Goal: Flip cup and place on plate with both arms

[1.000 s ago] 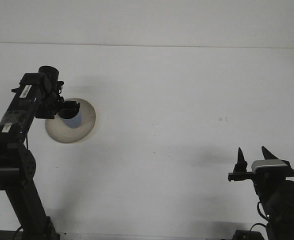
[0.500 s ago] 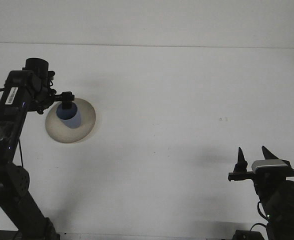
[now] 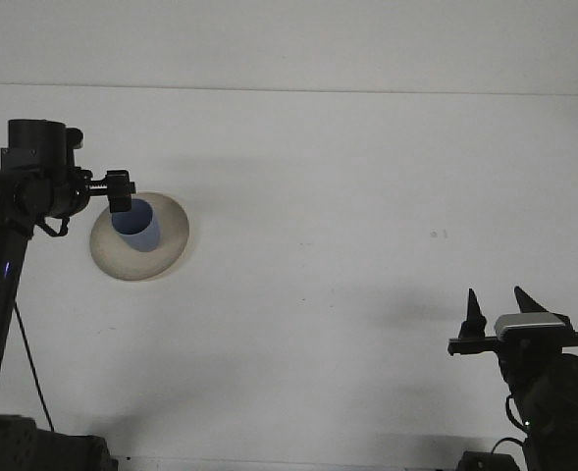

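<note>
Over on the left, the blue cup (image 3: pixel 137 227) stands with its mouth up on the beige plate (image 3: pixel 167 245), near the plate's middle and free of any grip. The plate lies flat on the white table (image 3: pixel 347 255), well left of the middle. The left arm (image 3: pixel 14 196) rises tall along the left edge, its upper link almost vertical and its wrist bent to reach out level to the right; the left gripper (image 3: pixel 120 190) hangs at the cup's upper left rim, overlapping it in this view, and from here I cannot tell how its fingers are set or whether they touch the cup. Far across the table, in the near right corner, the right arm (image 3: pixel 549 392) sits folded low with its wrist turned upward. The right gripper (image 3: pixel 499 309) points up, its two dark pointed fingers (image 3: pixel 472 309) spread with a clear gap between them and nothing in it. A faint small mark (image 3: pixel 438 234) shows on the table surface right of centre, well apart from both arms.
</note>
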### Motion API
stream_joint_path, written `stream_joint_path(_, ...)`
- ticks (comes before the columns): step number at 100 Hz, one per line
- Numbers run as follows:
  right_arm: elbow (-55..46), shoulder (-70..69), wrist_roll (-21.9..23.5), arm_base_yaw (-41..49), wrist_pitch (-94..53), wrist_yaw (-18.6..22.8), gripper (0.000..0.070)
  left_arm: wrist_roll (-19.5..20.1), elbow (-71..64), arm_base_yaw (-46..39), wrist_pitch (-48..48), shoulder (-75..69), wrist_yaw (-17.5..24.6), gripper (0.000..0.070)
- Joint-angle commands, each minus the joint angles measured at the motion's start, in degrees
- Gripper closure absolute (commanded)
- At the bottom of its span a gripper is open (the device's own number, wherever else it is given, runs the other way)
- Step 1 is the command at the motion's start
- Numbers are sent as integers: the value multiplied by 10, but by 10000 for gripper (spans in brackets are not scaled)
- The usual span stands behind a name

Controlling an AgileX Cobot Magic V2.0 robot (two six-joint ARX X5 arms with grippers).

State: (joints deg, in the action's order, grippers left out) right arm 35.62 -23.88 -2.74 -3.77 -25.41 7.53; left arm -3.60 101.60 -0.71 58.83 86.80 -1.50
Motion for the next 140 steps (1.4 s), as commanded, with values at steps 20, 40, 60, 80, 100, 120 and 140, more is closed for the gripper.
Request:
stream_joint_path(20,3,-2,4,0,5,0,221,-3,-156,51,-128,-136,0,156)
stream_joint_path(40,3,-2,4,0,5,0,221,-3,-325,71,-266,-256,0,156)
stream_joint_path(60,3,-2,4,0,5,0,221,-1,-494,71,-381,-367,-1,156)
stream_joint_path(80,3,-2,4,0,4,0,221,2,-599,71,-444,-455,-10,156)
stream_joint_path(100,3,-2,4,0,3,0,221,1,-623,71,-450,-503,-28,157)
stream_joint_path(120,3,-2,4,0,3,0,222,1,-623,71,-448,-517,-28,269)
stream_joint_path(140,3,-2,4,0,5,0,549,1,-623,71,-438,-517,-28,688)
